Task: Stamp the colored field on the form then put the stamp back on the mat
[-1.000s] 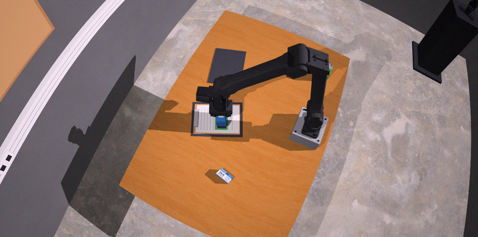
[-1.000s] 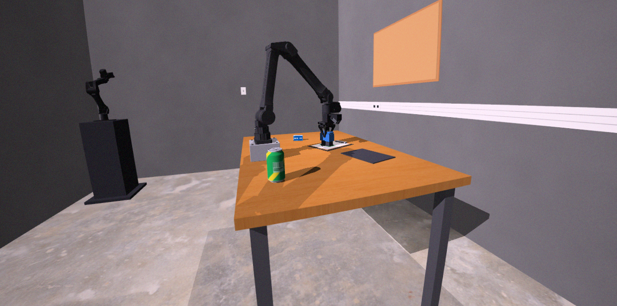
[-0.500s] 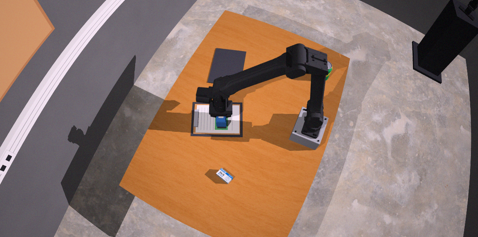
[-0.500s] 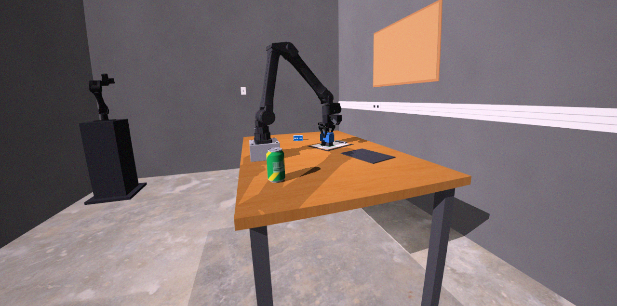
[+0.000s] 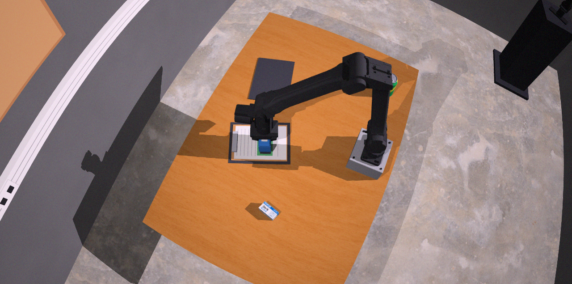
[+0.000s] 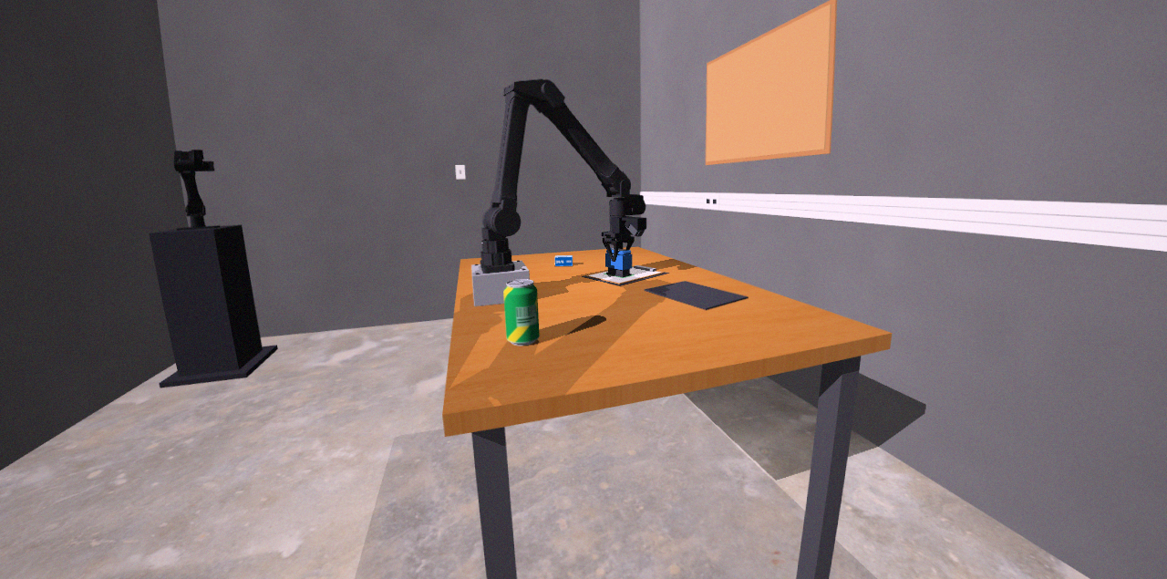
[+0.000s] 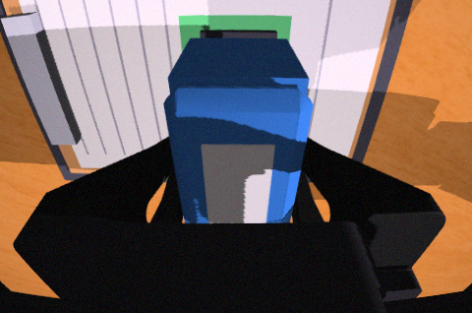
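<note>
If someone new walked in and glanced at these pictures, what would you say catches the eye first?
Most striking is the black arm arching over the orange table, its gripper shut on a bright blue stamp right over the green field of the form on the clipboard. Next, the green and yellow can stands near the table's front edge in the exterior view, and the dark mat lies bare beside the clipboard.

Hard side light, long sharp shadows
</note>
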You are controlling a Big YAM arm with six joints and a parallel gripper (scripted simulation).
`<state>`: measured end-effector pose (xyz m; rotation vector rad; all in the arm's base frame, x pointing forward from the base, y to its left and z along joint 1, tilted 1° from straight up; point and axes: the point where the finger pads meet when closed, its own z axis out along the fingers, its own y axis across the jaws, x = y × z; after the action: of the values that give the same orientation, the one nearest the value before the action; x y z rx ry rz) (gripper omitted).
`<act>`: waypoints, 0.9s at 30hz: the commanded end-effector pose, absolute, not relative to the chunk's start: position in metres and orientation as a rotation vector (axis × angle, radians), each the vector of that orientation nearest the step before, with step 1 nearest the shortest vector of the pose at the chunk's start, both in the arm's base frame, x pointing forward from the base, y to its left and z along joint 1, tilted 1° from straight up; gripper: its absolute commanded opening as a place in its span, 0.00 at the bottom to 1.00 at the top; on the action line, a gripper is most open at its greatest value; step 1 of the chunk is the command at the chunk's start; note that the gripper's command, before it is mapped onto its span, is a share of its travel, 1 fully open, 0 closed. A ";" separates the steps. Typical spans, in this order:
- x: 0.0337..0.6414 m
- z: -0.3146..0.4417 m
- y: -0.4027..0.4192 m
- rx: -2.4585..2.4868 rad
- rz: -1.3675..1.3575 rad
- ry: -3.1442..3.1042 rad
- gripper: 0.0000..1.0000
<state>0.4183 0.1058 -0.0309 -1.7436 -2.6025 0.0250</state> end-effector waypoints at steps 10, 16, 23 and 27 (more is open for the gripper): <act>0.425 -0.049 0.105 -1.746 0.017 -2.606 0.28; 0.425 -0.049 0.105 -1.746 0.017 -2.606 0.28; 0.421 -0.059 0.104 -1.743 0.026 -2.601 0.28; 0.425 -0.062 0.105 -1.746 0.015 -2.607 0.28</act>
<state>0.4180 0.1057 -0.0379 -1.7450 -2.6043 0.0212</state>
